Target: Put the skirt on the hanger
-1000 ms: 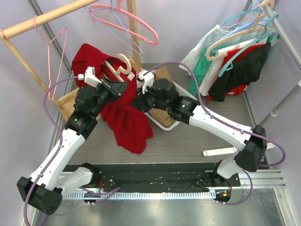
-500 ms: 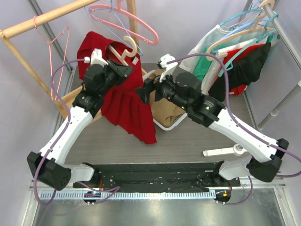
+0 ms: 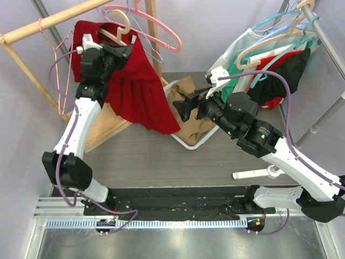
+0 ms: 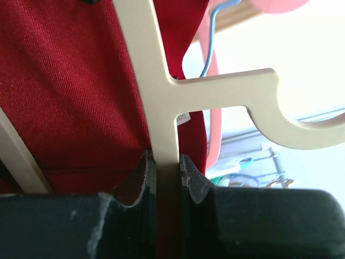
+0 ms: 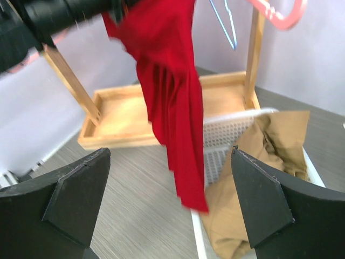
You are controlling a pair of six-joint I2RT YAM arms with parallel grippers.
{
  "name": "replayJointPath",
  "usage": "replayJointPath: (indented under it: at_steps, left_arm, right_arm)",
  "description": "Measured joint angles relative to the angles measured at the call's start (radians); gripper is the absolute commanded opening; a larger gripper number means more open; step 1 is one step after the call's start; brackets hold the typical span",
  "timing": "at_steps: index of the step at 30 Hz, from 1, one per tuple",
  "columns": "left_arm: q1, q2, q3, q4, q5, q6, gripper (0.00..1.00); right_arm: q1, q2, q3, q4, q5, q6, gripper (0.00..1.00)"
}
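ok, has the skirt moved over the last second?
Yes. The skirt, on its hanger, went up-frame and left, from beside the white basket to the wooden rail.

arms [image 3: 81,129]: white links, black joints | cables [image 3: 285,89]: purple | right claw [image 5: 170,162]: black

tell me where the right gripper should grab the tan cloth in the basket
Take the tan cloth by its raised crumpled ridge, coming from above with the open right gripper: the walls of the white basket likely block a side approach, and the folds stand up to pinch.
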Motion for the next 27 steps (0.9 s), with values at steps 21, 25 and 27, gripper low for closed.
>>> replayJointPath:
  at_steps: [21, 25, 27]
  left_arm:
    - [0.07, 0.288, 0.359, 0.102, 0.061, -0.173, 0.0]
    - [0.079, 0.32, 0.357, 0.156, 0.064, -0.231, 0.0]
    - [0.085, 0.323, 0.35, 0.182, 0.063, -0.256, 0.0]
  right_arm:
    - [-0.021, 0.007, -0.073, -0.039, 0.041, -0.04, 0.98]
    - [-0.029, 0.007, -0.075, -0.039, 0.041, -0.042, 0.98]
    - [-0.033, 0.007, -0.079, -0.039, 0.041, -0.042, 0.98]
